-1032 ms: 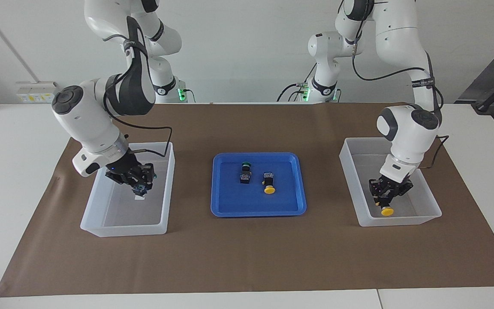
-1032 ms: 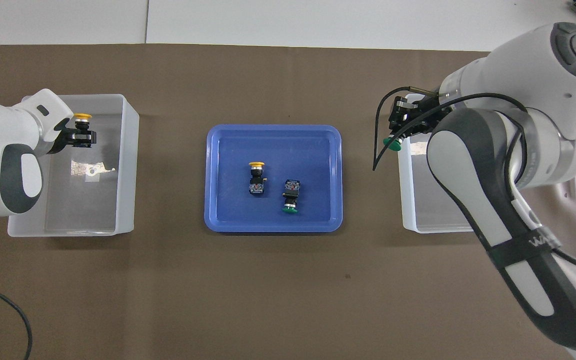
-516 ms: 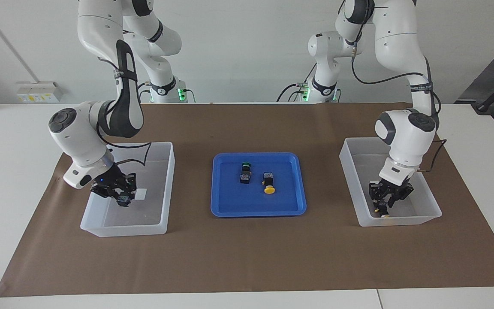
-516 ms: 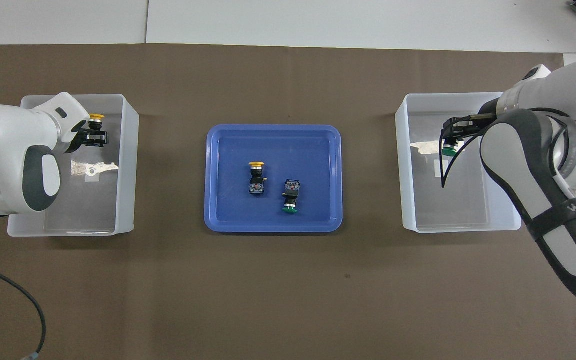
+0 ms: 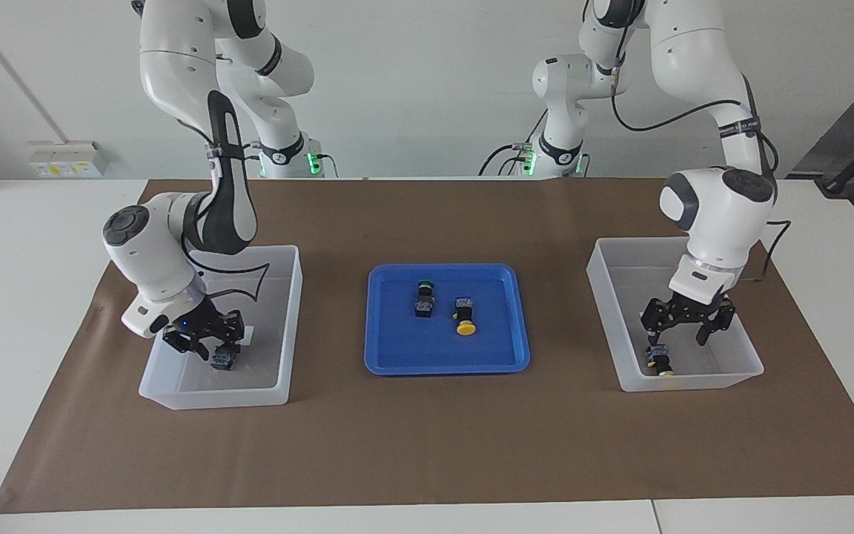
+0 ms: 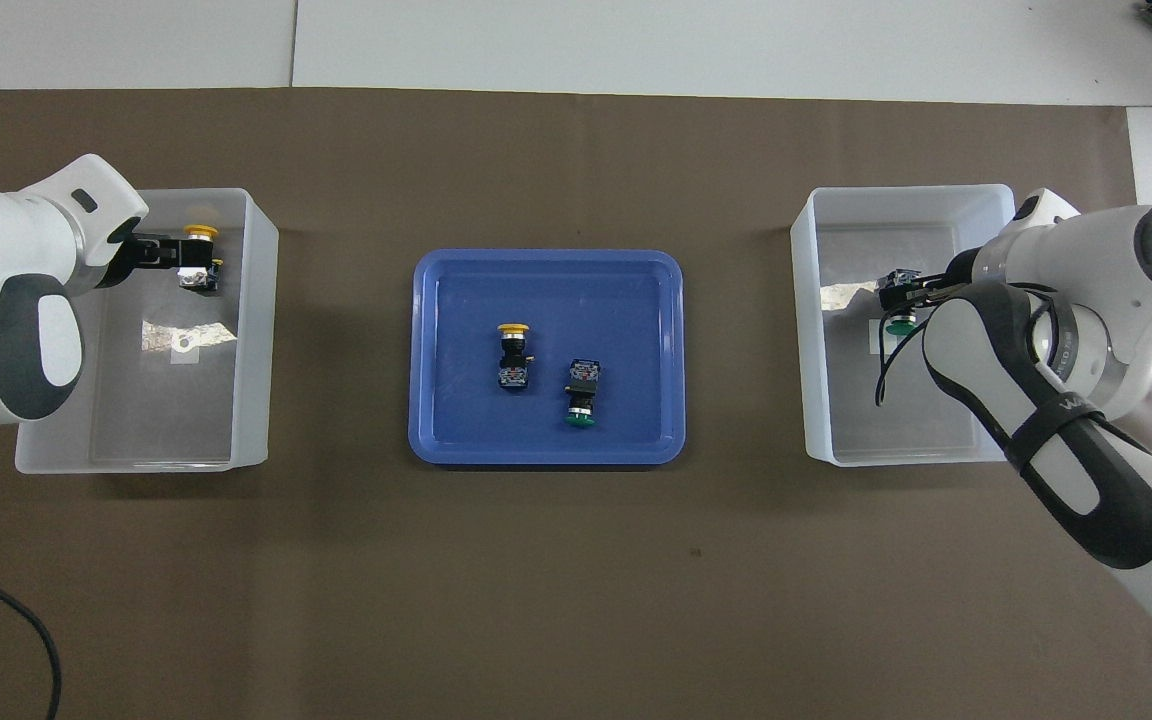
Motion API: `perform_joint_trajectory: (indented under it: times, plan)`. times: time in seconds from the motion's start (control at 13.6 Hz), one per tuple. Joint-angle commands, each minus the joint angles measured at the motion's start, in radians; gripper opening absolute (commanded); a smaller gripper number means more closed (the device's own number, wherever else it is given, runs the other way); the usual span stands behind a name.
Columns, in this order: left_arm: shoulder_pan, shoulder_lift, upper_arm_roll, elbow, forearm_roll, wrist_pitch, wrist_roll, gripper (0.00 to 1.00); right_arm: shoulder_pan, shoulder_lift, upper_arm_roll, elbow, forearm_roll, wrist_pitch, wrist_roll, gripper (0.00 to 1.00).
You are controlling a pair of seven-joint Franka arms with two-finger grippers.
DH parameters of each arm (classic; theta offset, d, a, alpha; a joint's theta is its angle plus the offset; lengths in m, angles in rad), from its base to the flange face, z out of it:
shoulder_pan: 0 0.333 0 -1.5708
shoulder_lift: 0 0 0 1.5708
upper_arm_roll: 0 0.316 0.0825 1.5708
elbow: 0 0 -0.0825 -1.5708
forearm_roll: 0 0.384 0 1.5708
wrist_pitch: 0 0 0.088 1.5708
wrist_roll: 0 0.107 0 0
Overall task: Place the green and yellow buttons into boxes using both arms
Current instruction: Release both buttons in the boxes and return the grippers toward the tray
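Facing view: both jaws released over their boxes; the blue tray [image 5: 448, 365] lies between them, green button [image 5: 424, 297] toward the right arm, yellow button [image 5: 464, 316] toward the left.

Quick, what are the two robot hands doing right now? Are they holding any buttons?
Left end effector: open, holding nothing, above the yellow button in its box.
Right end effector: open, just over the green button in its box.
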Motion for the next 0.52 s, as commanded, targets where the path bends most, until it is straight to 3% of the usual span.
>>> perform_joint_trajectory:
  times: [0.0, 0.44]
  plan:
    - [-0.059, -0.099, 0.009, -0.005, 0.012, -0.145, -0.052, 1.0, 0.0, -0.036, 0.012, 0.002, -0.017, -0.034, -0.002, 1.0]
    - [-0.244, -0.144, 0.003, -0.038, 0.012, -0.193, -0.233, 1.0, 0.049, -0.165, 0.015, 0.077, -0.019, -0.264, 0.214, 1.0]
